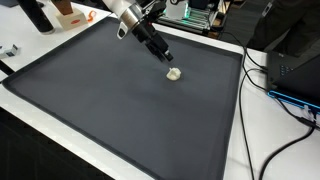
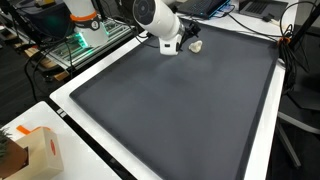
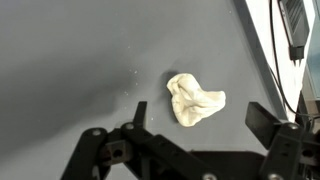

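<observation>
2 oblique overviews, wrist close overhead

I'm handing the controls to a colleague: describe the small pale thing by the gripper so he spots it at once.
Find the big dark grey mat covering the white table. Near its far edge in an exterior view, just beneath the open gripper, lies a small crumpled off-white wad. It is the only thing on the mat, pale and wrinkled against the plain dark surface.

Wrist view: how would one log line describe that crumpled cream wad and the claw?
gripper: open | holds: nothing | nearest: crumpled cream wad, below jaws | wad lies on: dark grey mat
</observation>
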Robot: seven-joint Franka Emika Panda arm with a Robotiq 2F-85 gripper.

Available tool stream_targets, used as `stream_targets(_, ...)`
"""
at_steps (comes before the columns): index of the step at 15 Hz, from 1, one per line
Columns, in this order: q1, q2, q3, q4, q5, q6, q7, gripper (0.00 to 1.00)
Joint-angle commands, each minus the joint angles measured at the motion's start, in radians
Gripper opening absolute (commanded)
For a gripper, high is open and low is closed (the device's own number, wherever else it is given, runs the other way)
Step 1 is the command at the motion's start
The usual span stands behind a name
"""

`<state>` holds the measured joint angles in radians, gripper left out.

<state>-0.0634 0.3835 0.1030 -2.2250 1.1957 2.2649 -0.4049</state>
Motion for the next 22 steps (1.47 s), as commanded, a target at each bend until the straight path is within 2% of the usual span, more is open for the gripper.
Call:
stream_targets(1, 0.022, 0.031, -0.031, 0.033, -0.002, -0.053, 0.076, 1.0)
stream_targets(5, 0.042, 0.059, -0.051, 0.079, -0.048, -0.072, 0.186, 1.0)
stream_targets(9, 0.076, 0.087, -0.073, 0.135, -0.144, -0.058, 0.341, 1.0)
stream_targets(14, 0.102, 0.124, -0.092, 0.219, -0.321, -0.107, 0.567, 1.0)
stream_targets(22, 0.155, 0.201, -0.114, 0.418, -0.644, -0.27, 0.91, 1.0)
